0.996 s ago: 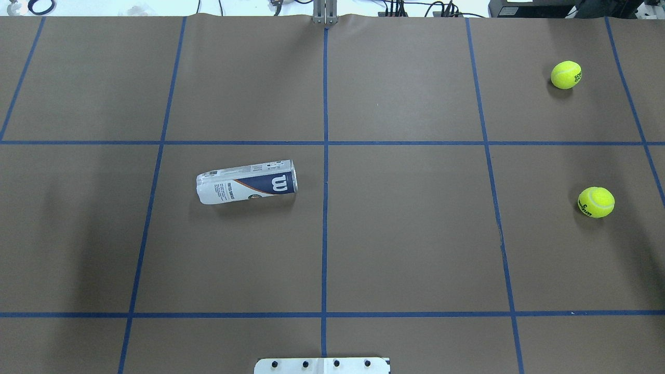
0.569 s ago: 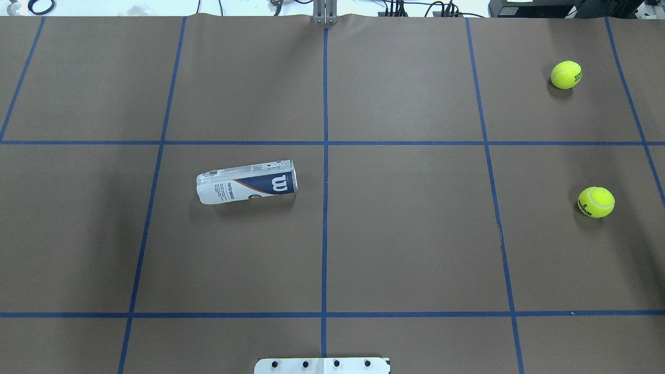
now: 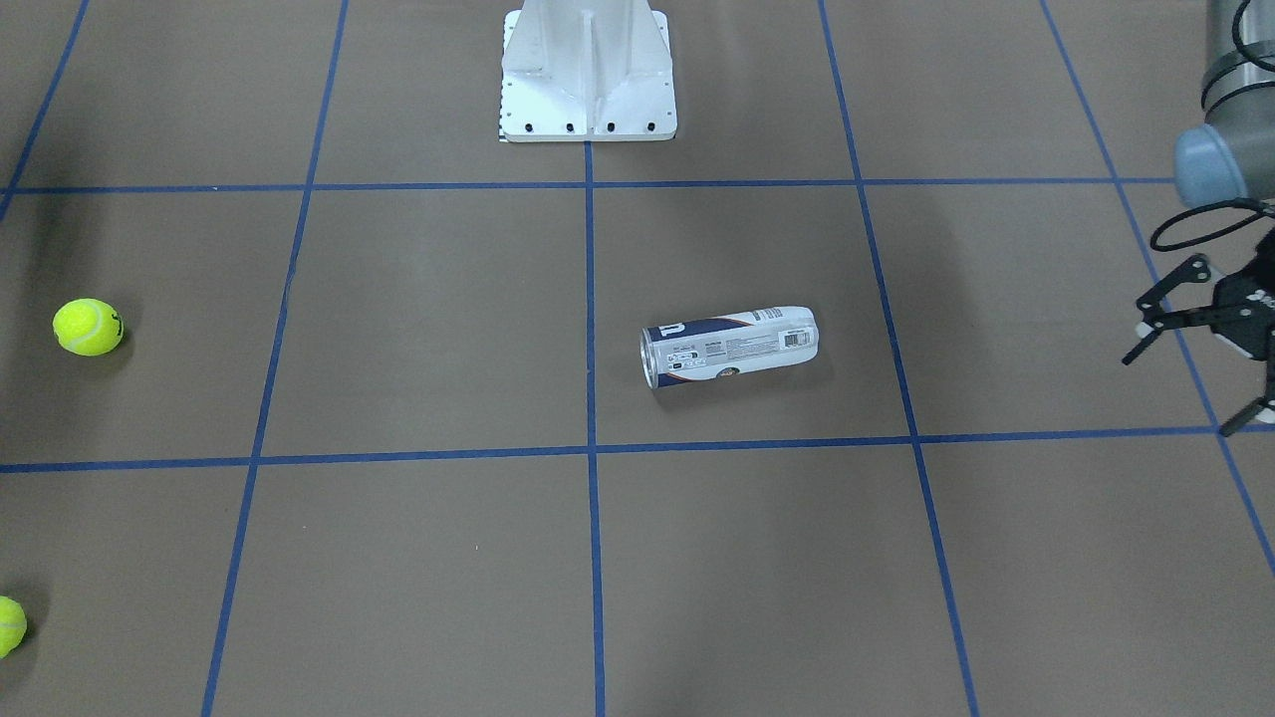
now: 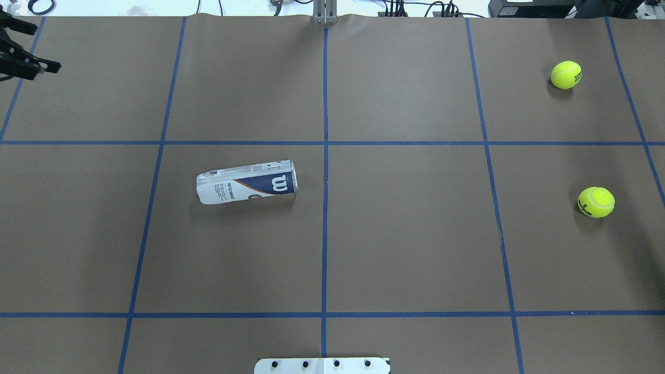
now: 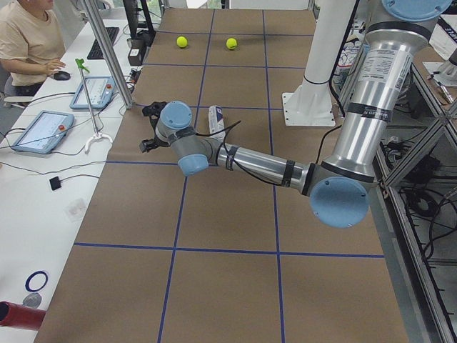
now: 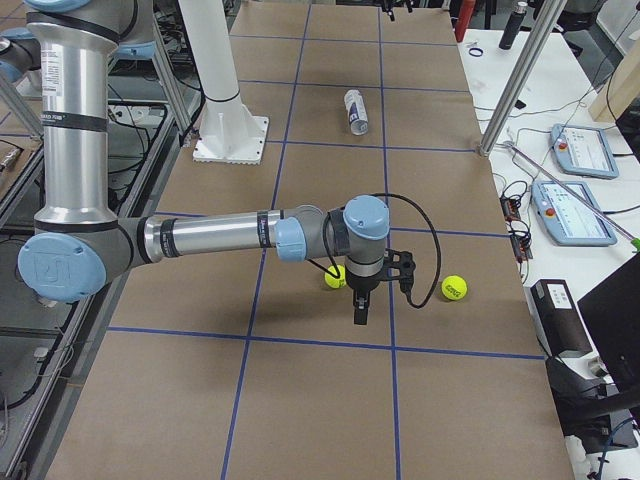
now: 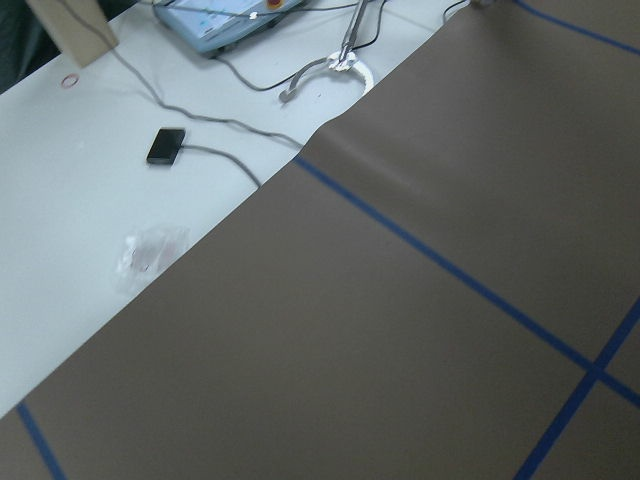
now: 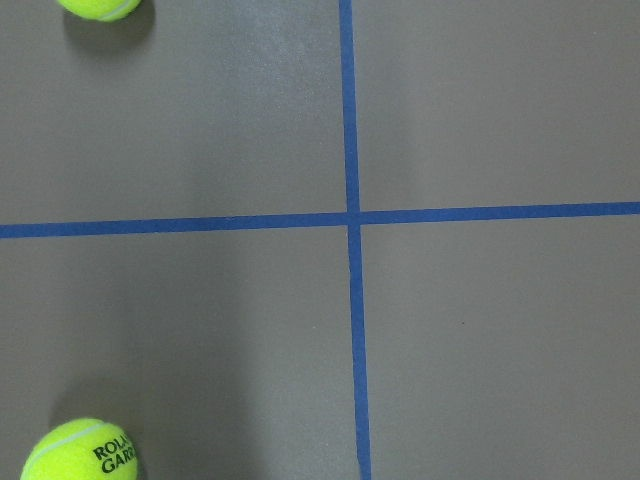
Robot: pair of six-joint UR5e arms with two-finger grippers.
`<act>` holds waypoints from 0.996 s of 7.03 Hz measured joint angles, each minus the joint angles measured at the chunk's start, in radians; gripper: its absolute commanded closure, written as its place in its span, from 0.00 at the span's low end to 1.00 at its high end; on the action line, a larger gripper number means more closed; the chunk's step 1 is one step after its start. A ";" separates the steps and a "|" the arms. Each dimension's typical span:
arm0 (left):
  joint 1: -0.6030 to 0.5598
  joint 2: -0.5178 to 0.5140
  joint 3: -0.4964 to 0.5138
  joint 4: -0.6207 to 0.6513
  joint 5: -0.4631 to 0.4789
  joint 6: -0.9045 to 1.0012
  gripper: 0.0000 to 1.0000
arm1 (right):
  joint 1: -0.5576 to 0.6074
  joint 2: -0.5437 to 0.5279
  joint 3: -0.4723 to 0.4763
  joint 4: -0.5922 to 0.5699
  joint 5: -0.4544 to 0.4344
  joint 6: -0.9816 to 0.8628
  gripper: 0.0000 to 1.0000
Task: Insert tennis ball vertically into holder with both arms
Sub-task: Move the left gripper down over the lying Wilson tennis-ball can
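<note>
Left black two-finger pincer hangs spread wide over the brown-papered table's far-left corner, clear navy-and-white-labelled plastic tube lies sideways left of centre, yellow-green tennis ball and second ball sit by the right edge, right pincer near them, open and empty.

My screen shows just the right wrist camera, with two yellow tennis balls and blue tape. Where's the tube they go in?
Observer: The holder lies on its side on the table, left of the centre tape line.
Operator: Is the other arm grabbing it?
Observer: No. The left gripper is open and empty, well away from the holder.
Operator: Which way does its top point?
Observer: Its silver-rimmed end points toward the centre tape line, the side your balls are on.
</note>
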 measured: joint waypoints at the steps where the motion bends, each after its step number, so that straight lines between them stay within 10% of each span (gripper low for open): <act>1: 0.069 -0.012 -0.026 0.041 0.004 0.005 0.00 | 0.000 0.000 0.000 0.000 0.000 0.000 0.00; 7: 0.364 -0.278 -0.141 0.606 0.187 0.235 0.00 | -0.002 0.000 -0.001 -0.001 0.000 0.001 0.00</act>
